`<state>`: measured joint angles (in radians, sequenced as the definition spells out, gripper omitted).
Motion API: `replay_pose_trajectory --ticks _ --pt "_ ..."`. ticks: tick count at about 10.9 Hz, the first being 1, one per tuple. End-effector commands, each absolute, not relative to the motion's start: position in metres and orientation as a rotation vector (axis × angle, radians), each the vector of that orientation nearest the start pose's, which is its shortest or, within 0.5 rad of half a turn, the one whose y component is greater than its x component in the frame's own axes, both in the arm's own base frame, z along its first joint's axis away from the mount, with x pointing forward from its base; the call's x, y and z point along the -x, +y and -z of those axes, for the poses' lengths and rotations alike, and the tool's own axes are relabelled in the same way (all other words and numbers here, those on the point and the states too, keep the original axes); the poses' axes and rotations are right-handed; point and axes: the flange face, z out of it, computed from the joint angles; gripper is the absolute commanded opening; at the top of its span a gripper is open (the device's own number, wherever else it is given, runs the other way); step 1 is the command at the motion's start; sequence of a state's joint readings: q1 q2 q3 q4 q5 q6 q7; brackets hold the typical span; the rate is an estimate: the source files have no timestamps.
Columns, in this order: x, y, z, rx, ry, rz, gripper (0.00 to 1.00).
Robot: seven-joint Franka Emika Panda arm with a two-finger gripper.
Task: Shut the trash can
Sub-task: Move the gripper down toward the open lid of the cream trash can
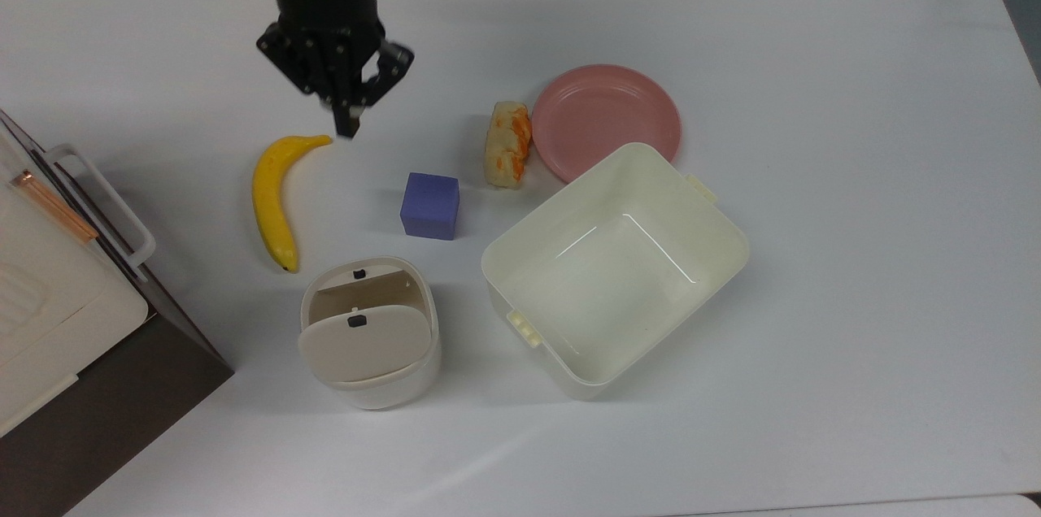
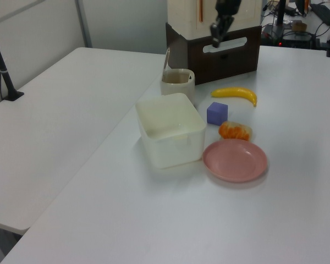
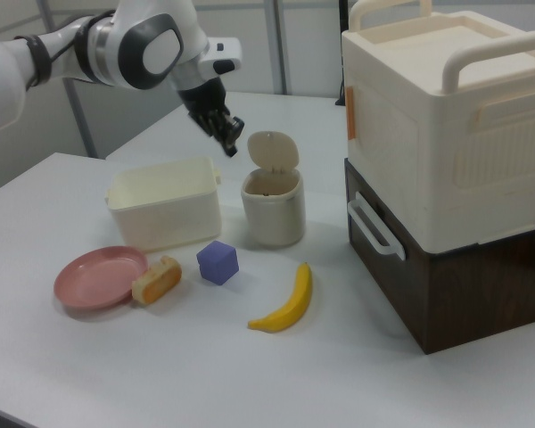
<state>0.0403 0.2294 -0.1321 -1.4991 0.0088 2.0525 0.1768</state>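
The trash can [image 1: 370, 334] is seen standing on the white tabltop [image 1: 813, 54], and it is used here as the landmark. Its beige lid [image 3: 272, 152] is seen standing up, so the can is open. A small black button [image 1: 356, 321] can be seen on the lid in the top view.

The gripper [image 1: 348, 123] is held in the air, well apart from the trash can, toward the top view's upper edge. In the right view it [image 3: 231, 143] is seen just beside the raised lid, on the right view's left, not touching it. The fingers are drawn close together with nothing held between them.

A yellow banana [image 1: 274, 196] is laid near the trash can, between it and the gripper in the top view. A purple block [image 1: 430, 206] is set near the can too, up and to the top view's right of it. A big cream tub [image 1: 614, 269] with no lid is placed just beside the can, on the top view's right. A piece of orange and cream toy food [image 1: 507, 143] is laid past the block, touching or nearly touching a pink plate [image 1: 606, 120]. The plate is partly hidden by the tub's rim in the top view.

A big cream box on a dark brown base [image 3: 446, 169] is placed on the other side of the can, on the top view's left.
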Motion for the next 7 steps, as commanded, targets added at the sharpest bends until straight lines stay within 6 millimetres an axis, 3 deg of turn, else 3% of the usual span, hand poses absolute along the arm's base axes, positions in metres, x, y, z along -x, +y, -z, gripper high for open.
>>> replay_pose_trajectory --ticks 1,4,7 --pt "-0.701 -0.051 -0.575 2.871 0.856 0.806 0.0" --pt "-0.744 -0.047 -0.553 2.702 1.199 0.962 0.0" --pt "-0.764 -0.037 -0.544 2.617 1.306 1.003 0.0"
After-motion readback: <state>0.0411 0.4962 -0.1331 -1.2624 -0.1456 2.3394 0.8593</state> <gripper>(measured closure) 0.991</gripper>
